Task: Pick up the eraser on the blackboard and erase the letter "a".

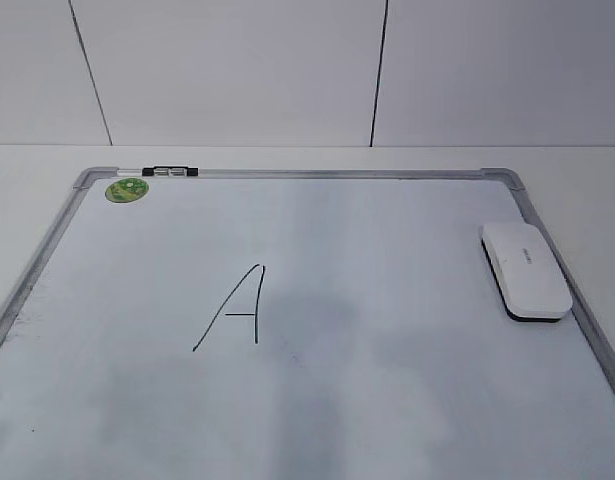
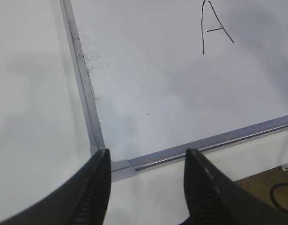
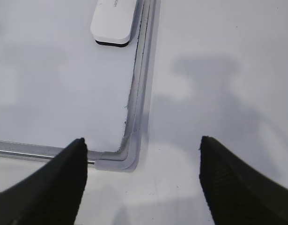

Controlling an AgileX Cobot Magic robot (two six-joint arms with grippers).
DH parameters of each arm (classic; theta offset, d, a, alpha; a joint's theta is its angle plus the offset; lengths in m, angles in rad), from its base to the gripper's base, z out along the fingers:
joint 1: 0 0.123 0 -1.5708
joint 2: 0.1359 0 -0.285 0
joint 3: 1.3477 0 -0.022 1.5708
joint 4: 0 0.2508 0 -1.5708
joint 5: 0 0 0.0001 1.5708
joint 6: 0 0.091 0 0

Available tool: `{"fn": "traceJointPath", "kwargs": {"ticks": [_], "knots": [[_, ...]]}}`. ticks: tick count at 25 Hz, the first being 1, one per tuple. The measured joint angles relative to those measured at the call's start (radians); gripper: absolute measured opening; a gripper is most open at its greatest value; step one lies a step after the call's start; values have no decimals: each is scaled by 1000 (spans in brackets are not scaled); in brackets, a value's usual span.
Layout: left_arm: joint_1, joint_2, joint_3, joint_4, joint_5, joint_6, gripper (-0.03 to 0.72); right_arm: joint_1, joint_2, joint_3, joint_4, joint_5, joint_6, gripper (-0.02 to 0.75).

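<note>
Eraser (image 1: 525, 270) flat by blackboard (image 1: 317, 173) right frame | left pincer (image 2: 146, 161) spread, empty | right pincer (image 3: 143, 150) spread wide, empty

I see a green magnet (image 1: 127, 190) near a marker (image 1: 171, 172), a capital "A" (image 1: 237, 308), and a cable (image 2: 282, 197).

Left claw (image 2: 146, 187) half-spread, right claw (image 3: 143, 180) wide, both empty.

Exterior slants down at blackboard (image 1: 287, 400); wrists overlook near corners.
</note>
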Motion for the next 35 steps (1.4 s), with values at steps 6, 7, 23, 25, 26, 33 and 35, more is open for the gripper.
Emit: {"fn": "traceJointPath", "kwargs": {"ticks": [6, 7, 23, 25, 26, 33, 35], "knots": [[0, 0, 0, -3, -1, 0, 383, 0, 0, 0, 0, -4, 0, 593], [0, 0, 0, -6, -1, 0, 383, 0, 0, 0, 0, -4, 0, 593], [0, -19, 2, -14, -1, 0, 304, 0, -10, 0, -2, -8, 0, 593], [0, -46, 2, -15, -1, 0, 288, 0, -29, 0, -2, -8, 0, 593], [0, -63, 2, -15, -1, 0, 283, 0, -41, 0, -2, -8, 0, 593], [0, -171, 2, -17, 0, 0, 269, 0, -139, 0, -2, -8, 0, 593], [0, -189, 2, -17, 2, 0, 269, 0, -147, 0, -3, -8, 0, 593]]}}
